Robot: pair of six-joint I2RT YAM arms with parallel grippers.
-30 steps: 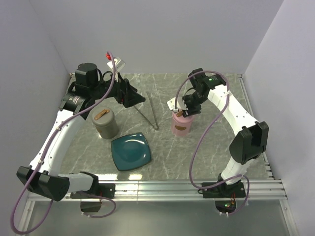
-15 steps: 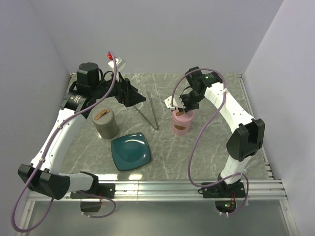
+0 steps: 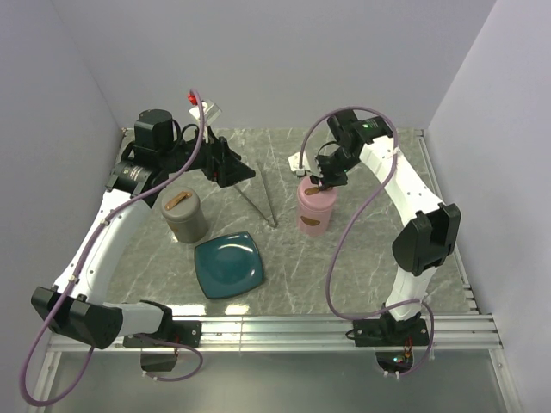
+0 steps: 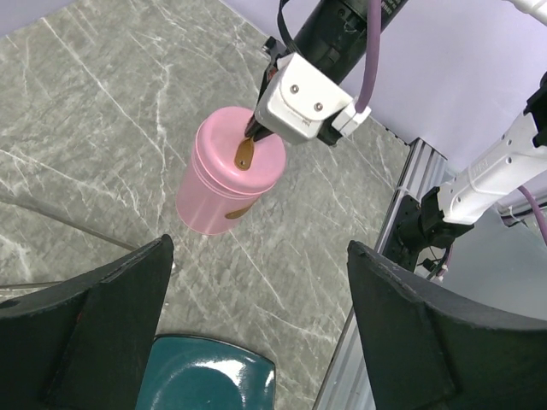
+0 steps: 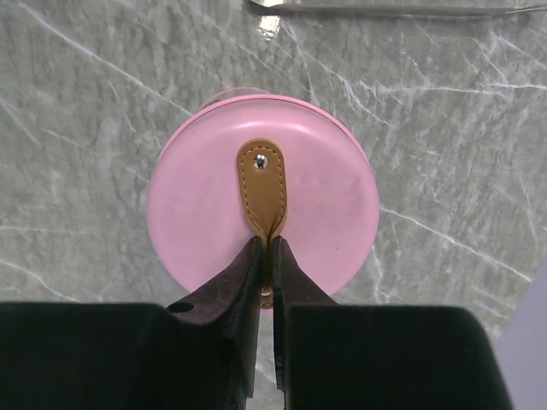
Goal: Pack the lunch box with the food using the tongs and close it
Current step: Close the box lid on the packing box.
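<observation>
Starting nearest my bases, the teal plate sits on the marble table, left of centre. Just beyond it to the left stands a grey canister, upright, a brown strap lying across its lid. Further right, and well apart from the plate, the pink lunch box stands upright with its pink lid on. My right gripper comes down onto it from above, and its jaws are pinched nearly together on the brown strap riveted to the top of that lid, the leather caught between the two fingertips. The tongs lie flat on the table between the two containers, their joined end toward me and the two thin arms spreading away to the far side; neither of my grippers touches them. Farthest off, just left of centre, my left gripper hangs above the table with its jaws spread wide, holding nothing.
</observation>
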